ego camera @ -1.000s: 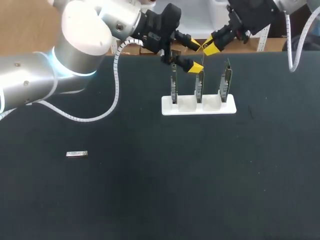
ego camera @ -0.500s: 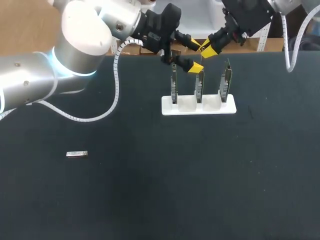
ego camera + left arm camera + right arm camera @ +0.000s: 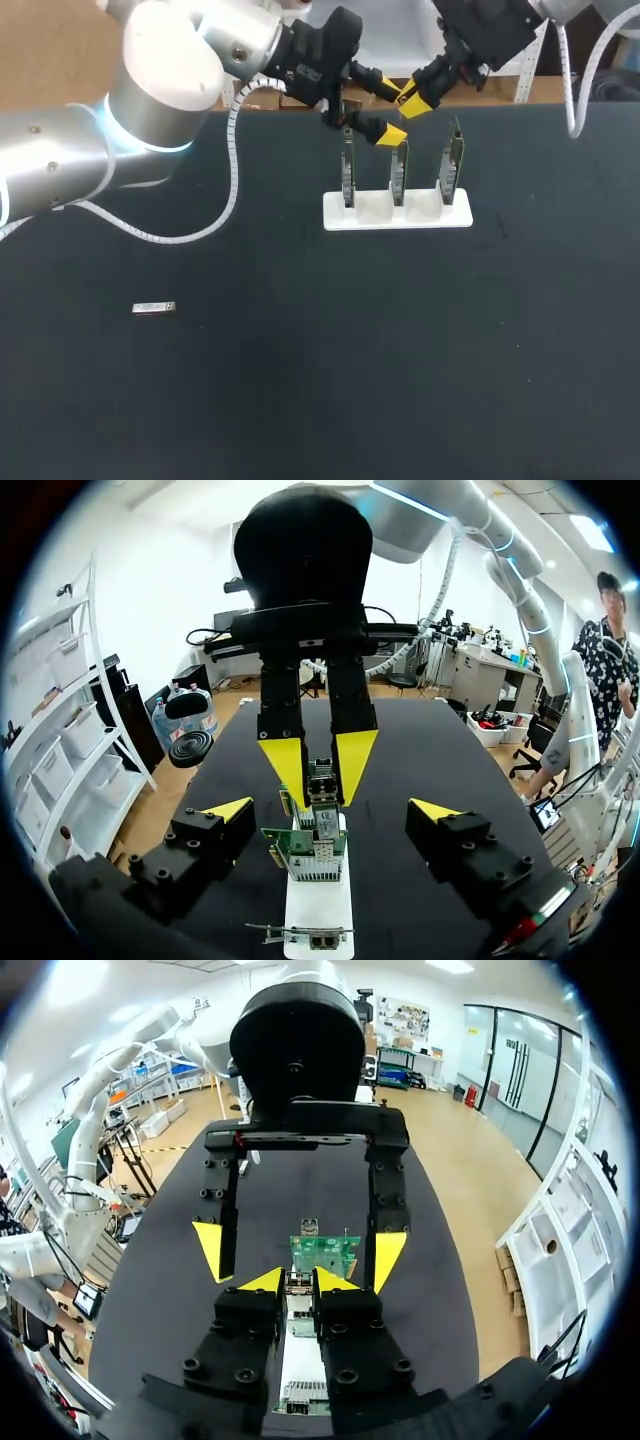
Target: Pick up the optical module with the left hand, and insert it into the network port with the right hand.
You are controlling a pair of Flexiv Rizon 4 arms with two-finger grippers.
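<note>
My right gripper (image 3: 413,98) hangs above the back of the white stand (image 3: 397,212), shut on a small metal optical module (image 3: 323,783) pinched between its yellow tips. The same module (image 3: 298,1286) shows between the tips in the right wrist view. My left gripper (image 3: 389,113) is open, its fingers spread on either side of the right gripper's tips, over the middle green board (image 3: 398,170). A second optical module (image 3: 153,307) lies flat on the black table at the left, far from both grippers.
Three green network boards stand upright in the white stand, at the left (image 3: 348,175), the middle and the right (image 3: 452,165). The stand sits near the table's back edge. Black tabletop (image 3: 330,360) spreads in front of it.
My right gripper has shifted slightly left, closer to the left gripper's open fingers. The left arm and the module on the table have not moved.
</note>
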